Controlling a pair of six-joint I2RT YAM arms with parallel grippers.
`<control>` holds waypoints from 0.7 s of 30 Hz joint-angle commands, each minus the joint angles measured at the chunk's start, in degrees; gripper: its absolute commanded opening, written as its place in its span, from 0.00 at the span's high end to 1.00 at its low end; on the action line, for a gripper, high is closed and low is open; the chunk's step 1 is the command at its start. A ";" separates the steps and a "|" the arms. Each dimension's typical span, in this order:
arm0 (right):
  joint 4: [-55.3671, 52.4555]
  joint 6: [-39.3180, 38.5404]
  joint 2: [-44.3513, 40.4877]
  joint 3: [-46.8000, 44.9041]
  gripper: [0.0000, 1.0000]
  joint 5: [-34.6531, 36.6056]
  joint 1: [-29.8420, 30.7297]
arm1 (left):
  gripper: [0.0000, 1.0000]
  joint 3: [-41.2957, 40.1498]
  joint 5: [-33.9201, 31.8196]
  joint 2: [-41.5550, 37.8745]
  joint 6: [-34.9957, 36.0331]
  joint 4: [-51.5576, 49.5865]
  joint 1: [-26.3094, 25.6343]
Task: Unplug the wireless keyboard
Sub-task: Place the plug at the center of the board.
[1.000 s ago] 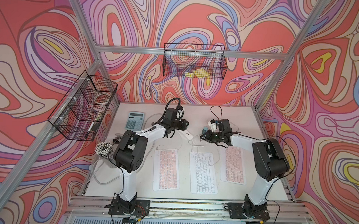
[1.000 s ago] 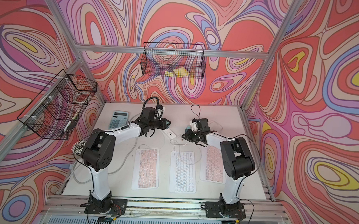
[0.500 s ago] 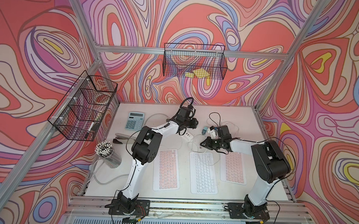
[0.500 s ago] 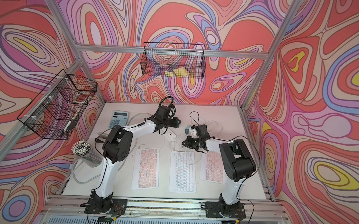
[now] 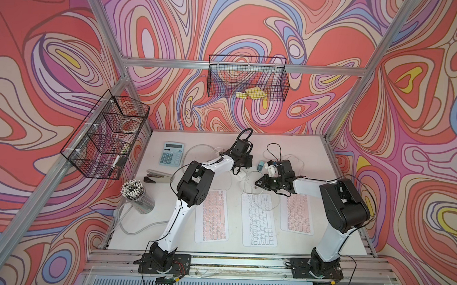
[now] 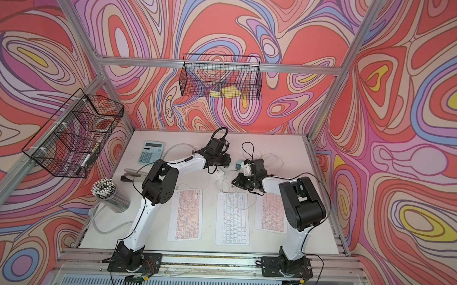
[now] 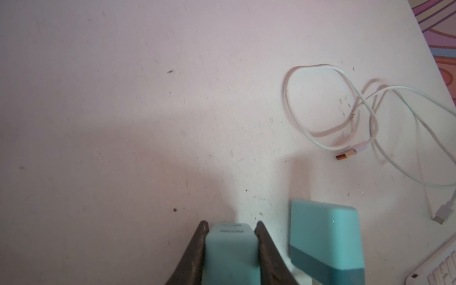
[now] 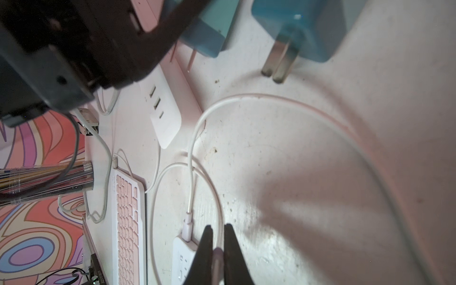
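Three keyboards lie side by side near the front: a pink one [image 5: 212,216], a white one [image 5: 258,220] and another pink one [image 5: 297,215]. A white cable plug [image 8: 188,228] sits in the white keyboard's [image 8: 181,259] far corner. My right gripper [image 8: 218,228] is shut on a pale pinkish cable plug [image 8: 218,257], just past that keyboard's far edge in a top view [image 5: 258,183]. My left gripper [image 7: 230,225] is shut on a teal charger [image 7: 230,249], held off the table with its prongs bare, beyond the white power strip [image 5: 240,174].
A second teal charger [image 7: 325,237] lies on the table between the grippers. Loose white cable [image 7: 320,108] with a bare USB end coils at the back right. A calculator [image 5: 171,153], stapler [image 5: 157,176] and pencil cup [image 5: 137,198] stand at the left. Wire baskets [image 5: 247,80] hang on the walls.
The left arm has swung to the right with the teal charger in its gripper. The right gripper has drawn nearer the keyboards' far edge, still shut.
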 commanded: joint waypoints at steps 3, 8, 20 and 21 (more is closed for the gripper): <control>0.09 -1.26 -0.92 -0.17 0.86 2.04 0.30 | 0.71 4.19 -3.03 1.54 1.61 -5.09 -1.00; -1.63 -2.41 -1.13 0.57 0.78 3.91 0.64 | 0.55 4.38 -3.88 0.65 2.60 -6.53 -1.00; -7.86 -5.88 -5.15 3.58 0.68 11.48 1.40 | 0.46 2.50 -6.36 -7.42 7.58 -7.10 -1.00; -8.76 -6.48 -5.46 3.94 0.68 12.28 1.51 | 0.46 1.68 -6.53 -8.63 8.20 -6.92 -1.00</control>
